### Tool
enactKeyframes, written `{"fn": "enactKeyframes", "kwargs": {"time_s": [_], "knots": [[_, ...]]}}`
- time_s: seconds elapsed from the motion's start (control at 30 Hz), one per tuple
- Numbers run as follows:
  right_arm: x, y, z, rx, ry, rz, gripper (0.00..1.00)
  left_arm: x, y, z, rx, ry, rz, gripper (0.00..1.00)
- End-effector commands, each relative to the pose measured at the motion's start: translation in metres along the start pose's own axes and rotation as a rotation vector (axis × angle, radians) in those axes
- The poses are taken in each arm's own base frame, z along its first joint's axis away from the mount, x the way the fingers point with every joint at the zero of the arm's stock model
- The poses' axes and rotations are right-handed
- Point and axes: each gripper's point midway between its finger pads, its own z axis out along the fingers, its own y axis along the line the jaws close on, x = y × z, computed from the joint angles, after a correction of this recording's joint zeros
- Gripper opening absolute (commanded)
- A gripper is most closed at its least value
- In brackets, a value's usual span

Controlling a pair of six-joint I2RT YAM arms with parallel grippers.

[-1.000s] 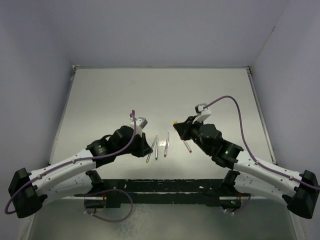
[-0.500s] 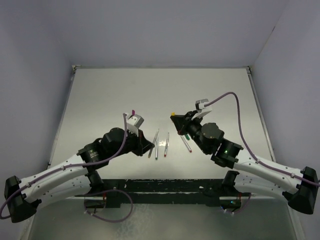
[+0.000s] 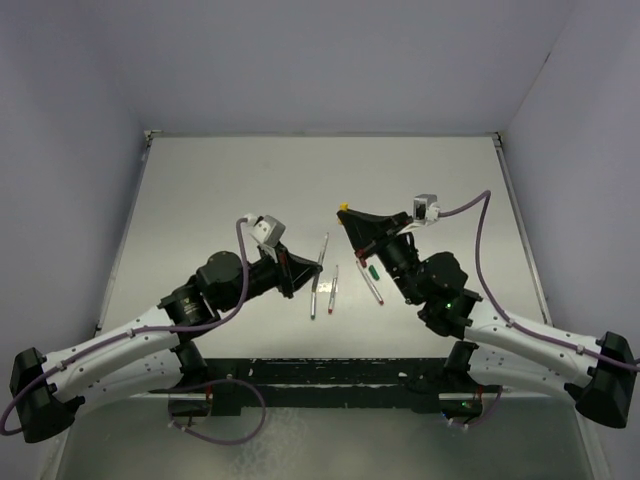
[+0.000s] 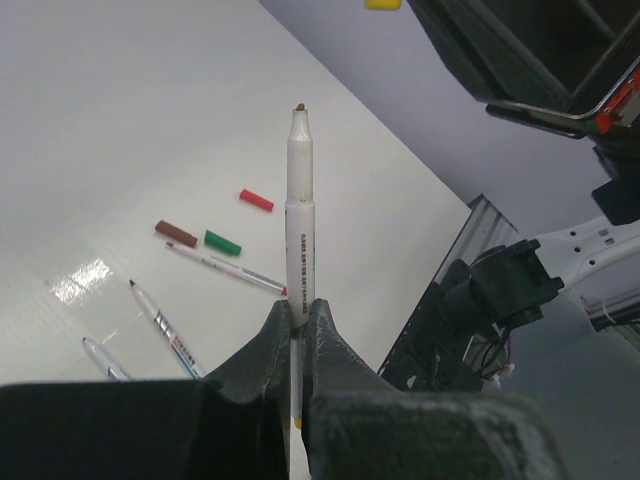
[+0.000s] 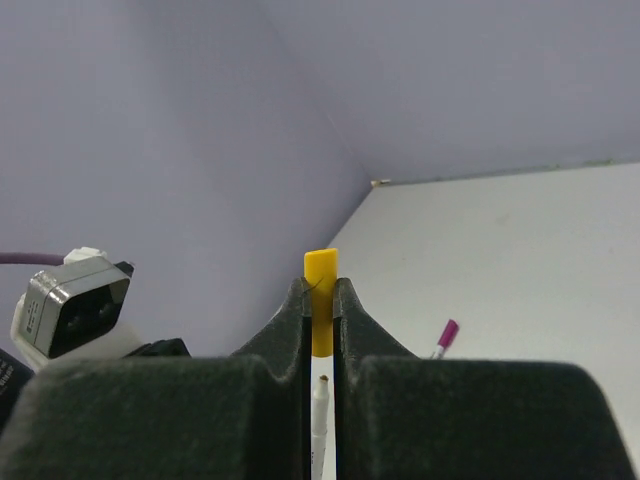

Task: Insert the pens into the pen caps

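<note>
Left jaws: Shut tight on the pen [image 4: 299, 230], gripping it low down. Most of the pen sticks out past them.
Right jaws: Shut tight on the yellow cap [image 5: 320, 290]. Both ends of the cap poke out.
Held pen: It is up in the air, off the worktop [image 3: 250, 180]. Its bare tip looks dark and points out, away from the left jaws.
Held cap: It is up in the air too, near the middle of the worktop. I cannot tell which way its open end faces.
Pen and cap: They are near each other but not touching. In the left wrist view, the cap sits past the pen tip and a bit to one side.
Lying on the worktop: A red cap [image 4: 256, 200], a dark red cap [image 4: 176, 234] and a green cap [image 4: 222, 242] lie close together. Three more pens [image 4: 160, 328] lie just beside them with no caps on.
Step now: I think the two arms are bringing this pen and this cap together. One pen I can see has a purple cap on already.
Next move: The tip and the cap's open end need to line up straight. Then one should slide slowly onto the other until it is snug.
Watch out: If they meet crooked, the tip could bump the cap's rim. The cap could then slip in the jaws.
</note>
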Motion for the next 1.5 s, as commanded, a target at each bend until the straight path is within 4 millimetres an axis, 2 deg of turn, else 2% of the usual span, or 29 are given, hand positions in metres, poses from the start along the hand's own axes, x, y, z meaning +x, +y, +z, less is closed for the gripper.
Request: {"fn": "enactKeyframes", "kwargs": {"time_s": [0.0,0.2,0.97,1.47], "knots": [[-0.033,0.024,0.004,-0.098,-0.136,0.065,0.00,-0.052,-0.028,-0.001,0.102,-0.195,0.046,0.00],[-0.028,0.026,0.008,-0.111,-0.139,0.075,0.00,-0.066,-0.035,0.000,0.121,-0.230,0.065,0.00],[-0.010,0.029,0.010,-0.146,-0.109,0.084,0.00,-0.073,-0.040,-0.005,0.140,-0.254,0.052,0.00],[-0.004,0.031,0.011,-0.161,-0.093,0.106,0.00,-0.071,-0.038,0.000,0.131,-0.247,0.049,0.00]]}}
